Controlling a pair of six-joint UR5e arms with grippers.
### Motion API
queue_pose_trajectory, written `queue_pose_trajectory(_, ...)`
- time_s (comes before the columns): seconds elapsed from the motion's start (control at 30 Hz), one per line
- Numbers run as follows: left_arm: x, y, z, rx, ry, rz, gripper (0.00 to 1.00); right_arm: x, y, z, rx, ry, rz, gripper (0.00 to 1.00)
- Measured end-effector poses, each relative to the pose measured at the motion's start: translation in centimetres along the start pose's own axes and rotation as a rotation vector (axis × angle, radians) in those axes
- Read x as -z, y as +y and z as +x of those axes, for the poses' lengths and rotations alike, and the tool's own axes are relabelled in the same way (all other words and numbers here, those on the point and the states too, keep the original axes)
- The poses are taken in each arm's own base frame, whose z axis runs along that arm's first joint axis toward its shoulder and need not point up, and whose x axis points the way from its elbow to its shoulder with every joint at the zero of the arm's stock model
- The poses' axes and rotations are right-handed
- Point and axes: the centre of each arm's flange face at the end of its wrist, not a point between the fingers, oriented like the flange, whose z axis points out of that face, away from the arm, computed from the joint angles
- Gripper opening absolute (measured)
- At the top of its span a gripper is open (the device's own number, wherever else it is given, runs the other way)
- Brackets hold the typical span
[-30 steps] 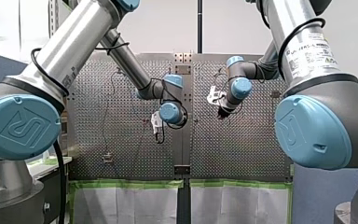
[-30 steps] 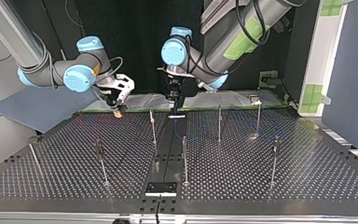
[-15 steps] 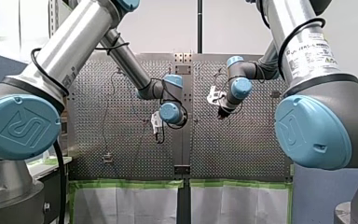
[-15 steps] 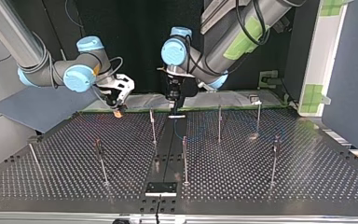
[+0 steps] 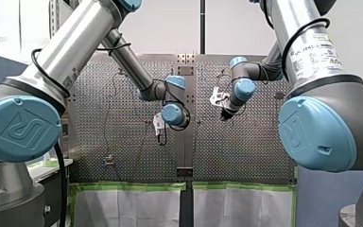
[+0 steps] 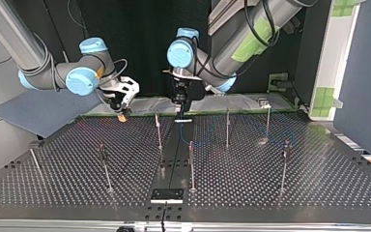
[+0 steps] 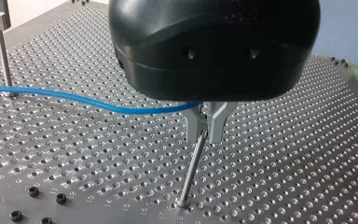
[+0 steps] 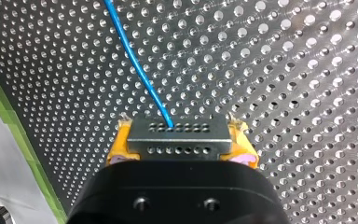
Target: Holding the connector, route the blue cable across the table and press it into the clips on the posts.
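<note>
first, front view: left gripper (image 5: 160,135) and right gripper (image 5: 224,116) hang near each other. left wrist view: fingers (image 7: 193,128), nearly together, pinch the cable (image 7: 74,98) directly over a post (image 7: 191,172). right wrist view: yellow pads (image 8: 119,149) clamp the connector (image 8: 177,137); cable runs straight ahead.

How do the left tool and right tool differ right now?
The left tool has bare metal fingers; the right tool has yellow pads. The left tool pinches the blue cable mid-run above a post; the right tool clamps the connector at the cable's end. Both are shut, with black bodies.
</note>
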Motion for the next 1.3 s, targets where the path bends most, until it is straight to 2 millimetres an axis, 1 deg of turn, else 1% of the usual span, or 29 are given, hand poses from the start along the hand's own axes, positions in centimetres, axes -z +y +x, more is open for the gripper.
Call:
queue_pose_trajectory(1.1, 0.0, 0.0, 0.0, 0.0, 0.0, 0.0, 0.14, 0.0, 0.0, 0.0, 0.0, 0.0, 0.0, 0.0)
queue_pose_trajectory(1.13, 0.0, 0.0, 0.0, 0.0, 0.0, 0.0, 0.16, 0.0, 0.0, 0.0, 0.0, 0.0, 0.0, 0.0)
queue_pose_trajectory(1.3, 0.0, 0.0, 0.0, 0.0, 0.0, 0.0, 0.16, 0.0, 0.0, 0.0, 0.0, 0.0, 0.0, 0.0)
